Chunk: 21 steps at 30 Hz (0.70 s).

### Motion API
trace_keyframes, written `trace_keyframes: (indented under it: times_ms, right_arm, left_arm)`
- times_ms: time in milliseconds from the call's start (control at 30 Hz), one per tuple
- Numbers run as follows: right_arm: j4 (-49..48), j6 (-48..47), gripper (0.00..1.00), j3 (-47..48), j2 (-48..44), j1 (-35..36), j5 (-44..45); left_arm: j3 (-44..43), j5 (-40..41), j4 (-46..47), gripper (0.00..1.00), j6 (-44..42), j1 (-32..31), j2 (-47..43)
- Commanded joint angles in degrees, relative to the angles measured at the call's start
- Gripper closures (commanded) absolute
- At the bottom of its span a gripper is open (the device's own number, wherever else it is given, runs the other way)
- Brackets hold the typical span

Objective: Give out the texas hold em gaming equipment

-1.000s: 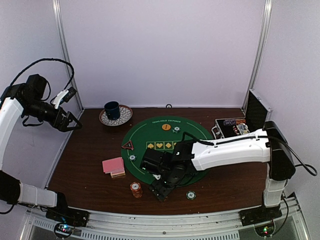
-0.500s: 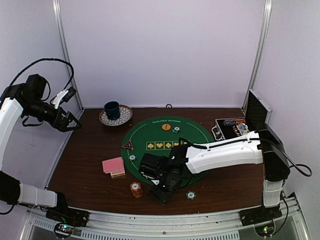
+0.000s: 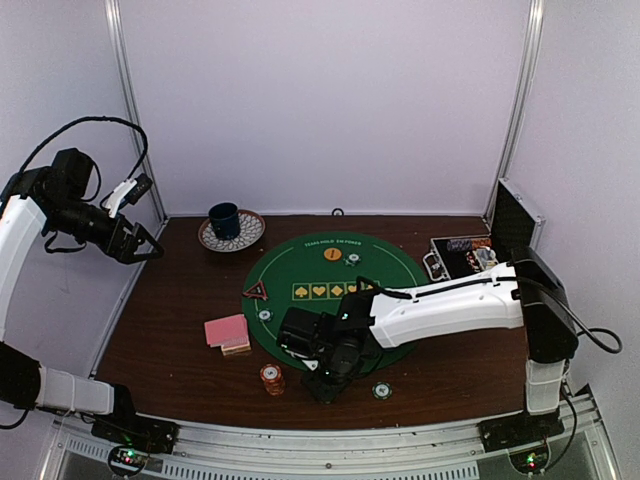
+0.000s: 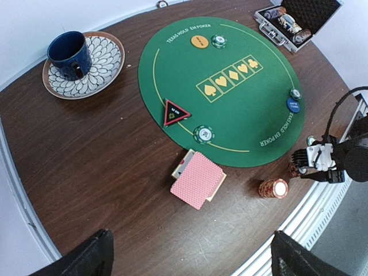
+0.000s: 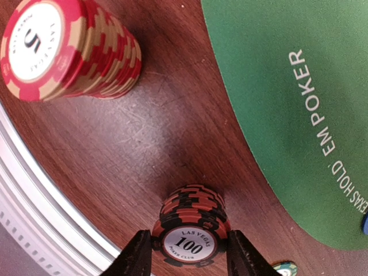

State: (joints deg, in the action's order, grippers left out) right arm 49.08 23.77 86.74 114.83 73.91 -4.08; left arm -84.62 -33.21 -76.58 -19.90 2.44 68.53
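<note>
Down at the near edge of the table [image 3: 170,330], just off the green mat [image 3: 290,265], my right claw [image 5: 190,253] is clamped on a short stack of red-and-black chips [image 5: 190,221], one finger flat against each side, with the stack standing on the wood. Near it stands a taller stack of red-and-tan chips [image 5: 63,49], and the pink cards [image 4: 197,179] lie on the wood beside the mat's left rim. My left claw [image 3: 148,243] hangs high over the table's left side, spread wide and holding nothing.
</note>
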Motion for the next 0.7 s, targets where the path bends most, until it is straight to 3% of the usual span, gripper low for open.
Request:
trace_keyframes:
  times_ms: [0,400,667]
  right_arm:
    - [0.34,-0.30,0.59,0.05,0.24,0.23,1.22]
    - [2.26,-0.43,0.81,1.27,-1.14,0.22,3.17]
    - [5.43,-0.44,0.91,4.92,-2.38,-0.16,3.81]
  left_arm:
    - [-0.61,-0.50,0.75,0.02,-0.55,0.39,-0.02]
    - [-0.99,-0.50,0.79,0.02,-0.53,0.38,0.21]
    - [-0.81,-0.49,0.66,0.02,-1.00,0.40,0.12]
